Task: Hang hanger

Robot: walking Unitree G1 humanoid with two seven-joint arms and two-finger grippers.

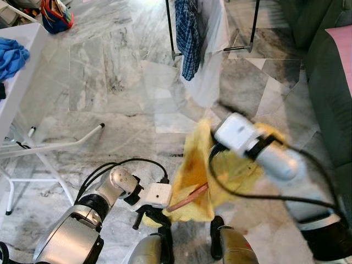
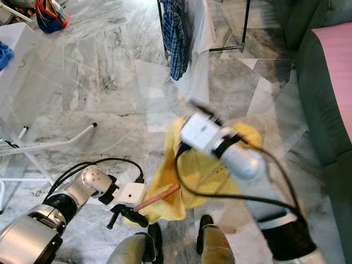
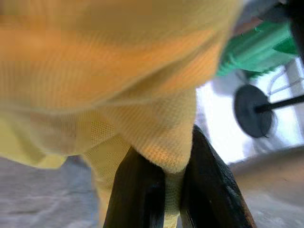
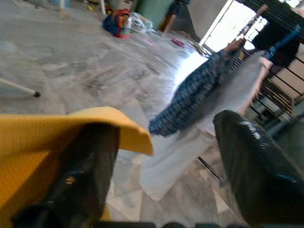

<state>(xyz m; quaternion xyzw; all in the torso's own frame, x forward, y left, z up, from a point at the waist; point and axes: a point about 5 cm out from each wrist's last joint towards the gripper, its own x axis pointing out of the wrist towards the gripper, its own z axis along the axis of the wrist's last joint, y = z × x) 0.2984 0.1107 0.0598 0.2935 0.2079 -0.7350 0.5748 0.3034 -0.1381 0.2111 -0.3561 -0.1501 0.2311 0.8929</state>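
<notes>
A yellow garment hangs from my grippers, with a wooden hanger partly in it, just in front of me, low over the marble floor. My left gripper is shut on the garment's lower edge; its fingers pinch the yellow cloth. My right gripper, blurred, is up at the garment's top and stands open. The cloth drapes over one of its fingers. It points toward the black clothes rack, where a blue plaid shirt and a white garment hang.
A white folding table with a blue cloth stands at the left, its legs reaching over the floor. A colourful bag lies at the far left. A dark green sofa with a pink cushion lines the right side.
</notes>
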